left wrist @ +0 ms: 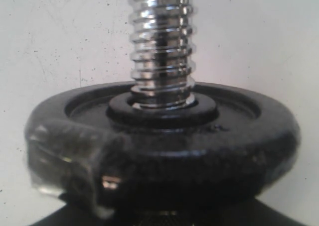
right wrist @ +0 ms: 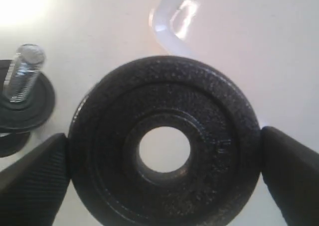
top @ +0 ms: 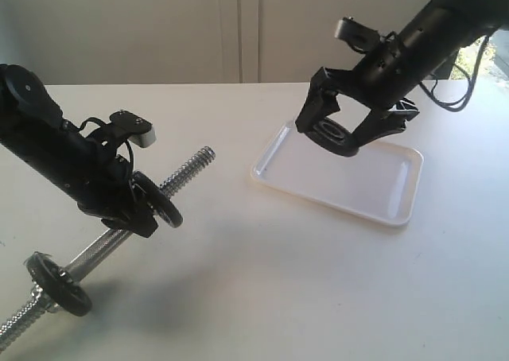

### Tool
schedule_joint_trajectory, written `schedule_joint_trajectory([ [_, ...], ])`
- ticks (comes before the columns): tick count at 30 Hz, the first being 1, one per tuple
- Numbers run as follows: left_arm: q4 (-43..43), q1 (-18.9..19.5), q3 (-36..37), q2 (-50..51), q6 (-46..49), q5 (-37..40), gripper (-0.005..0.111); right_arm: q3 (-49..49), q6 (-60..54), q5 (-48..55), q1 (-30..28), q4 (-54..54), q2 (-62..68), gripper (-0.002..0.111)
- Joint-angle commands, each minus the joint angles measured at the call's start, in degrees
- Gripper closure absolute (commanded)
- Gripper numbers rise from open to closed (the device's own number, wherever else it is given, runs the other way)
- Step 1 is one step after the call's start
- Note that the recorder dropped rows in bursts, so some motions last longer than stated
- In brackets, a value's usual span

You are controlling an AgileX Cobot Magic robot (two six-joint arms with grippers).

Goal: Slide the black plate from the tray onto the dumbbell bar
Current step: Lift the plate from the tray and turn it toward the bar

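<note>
My right gripper (top: 337,130) is shut on the black plate (top: 329,133), holding it by the rim in the air above the near-left part of the white tray (top: 374,182). In the right wrist view the plate (right wrist: 164,146) faces the camera, its centre hole open, a finger (right wrist: 35,181) on each side. My left gripper (top: 131,208) is shut on the dumbbell bar (top: 188,172), which is tilted with its free threaded end up toward the tray. A black disc (top: 159,201) sits on the bar just ahead of the left fingers and fills the left wrist view (left wrist: 164,136), hiding the jaws there.
A second black disc (top: 59,284) sits near the bar's lower end at the front left. The bar's threaded end (right wrist: 22,71) and its disc (right wrist: 27,104) show in the right wrist view, apart from the held plate. A tray corner (right wrist: 169,24) lies beyond.
</note>
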Motion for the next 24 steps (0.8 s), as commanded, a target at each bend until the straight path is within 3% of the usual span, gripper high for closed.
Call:
schedule_joint_trajectory([
  [1,-4.29,-0.21,-1.00,-1.80,-0.07,2.09,0.107,-0.11,-5.34,2.51,-3.49,13.62,-0.63,0.108],
  [11,-4.29,-0.21,-1.00,-1.92,-0.07,2.33,0.107,5.40,-9.02,2.51,-7.83,22.20,0.47,0.108],
  [24,-4.29,-0.21,-1.00,-4.26,0.16,3.67,0.107,13.73,-14.03,2.51,-6.61,34.88,1.63,0.108],
])
